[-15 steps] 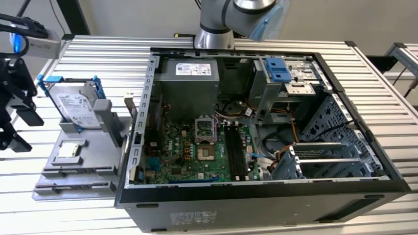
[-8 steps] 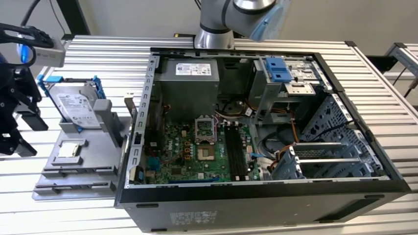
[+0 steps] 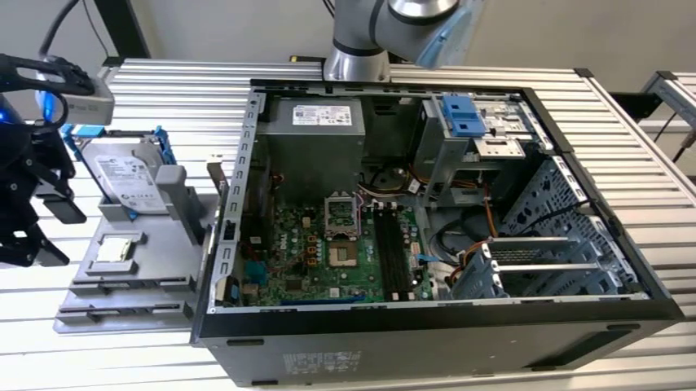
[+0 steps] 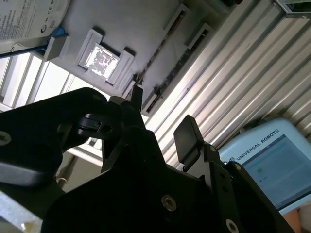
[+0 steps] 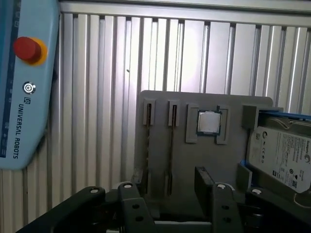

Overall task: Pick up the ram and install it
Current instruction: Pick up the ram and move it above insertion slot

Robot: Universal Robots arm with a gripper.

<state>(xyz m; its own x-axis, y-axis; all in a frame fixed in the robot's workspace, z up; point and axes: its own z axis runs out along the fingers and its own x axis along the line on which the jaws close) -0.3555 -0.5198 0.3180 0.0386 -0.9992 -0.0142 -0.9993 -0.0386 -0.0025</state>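
The ram [image 5: 171, 145] is a thin dark strip seen edge-on, standing in a long slot of the grey holder [image 5: 204, 160]. In the second wrist view the ram [image 4: 154, 56] runs along the same holder. My gripper [image 5: 167, 189] hangs over the holder's near end, open, with nothing between its black fingers [image 5: 205, 183]. The ram's slot lines up with the gap between them. In the exterior view my gripper [image 3: 49, 232] is at the far left beside the holder [image 3: 147, 289]. The black memory slots [image 3: 394, 252] lie on the motherboard inside the open computer case [image 3: 435, 326].
A silver processor chip [image 5: 209, 122] and a labelled hard drive [image 5: 284, 155] sit on the same holder. A blue-grey pendant [image 5: 24, 82] with a red button lies on the ribbed metal table [image 5: 97, 73]. The case holds cables and a drive cage [image 3: 544, 261].
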